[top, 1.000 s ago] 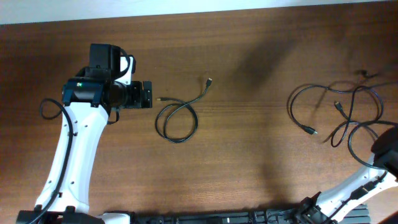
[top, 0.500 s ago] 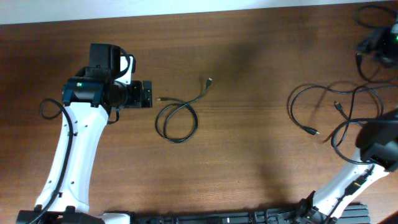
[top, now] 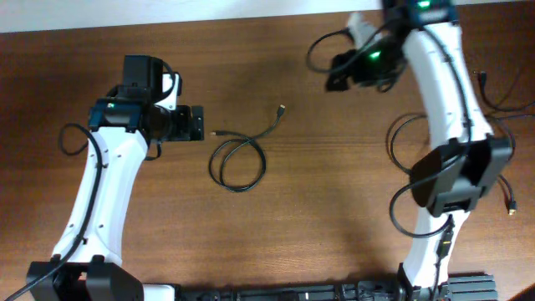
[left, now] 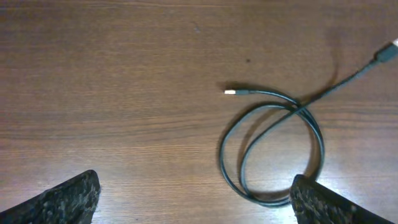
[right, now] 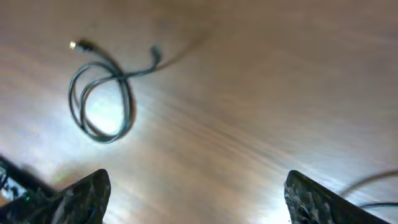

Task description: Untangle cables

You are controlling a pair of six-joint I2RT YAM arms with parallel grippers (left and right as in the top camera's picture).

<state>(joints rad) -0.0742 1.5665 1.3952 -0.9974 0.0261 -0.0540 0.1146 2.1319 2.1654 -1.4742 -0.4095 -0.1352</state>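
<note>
I read the left tool (top: 199, 125) wide and empty, just left of the coiled cable (left: 297, 106). The right tool (top: 336, 73) is wide and empty, upper right of centre.

Overhead, my right arm (top: 443, 75) covers part of the tangled cables (top: 390, 142). The right wrist view is blurred, but the coiled cable's metal plug end shows there. In the left wrist view, one fingertip (left: 323, 202) hides the coil's lower edge; the frame crops its far plug (left: 388, 51)

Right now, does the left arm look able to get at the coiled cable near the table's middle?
Probably yes. The coiled cable lies alone just ahead of the open left end effector, and nothing stands between them.
</note>
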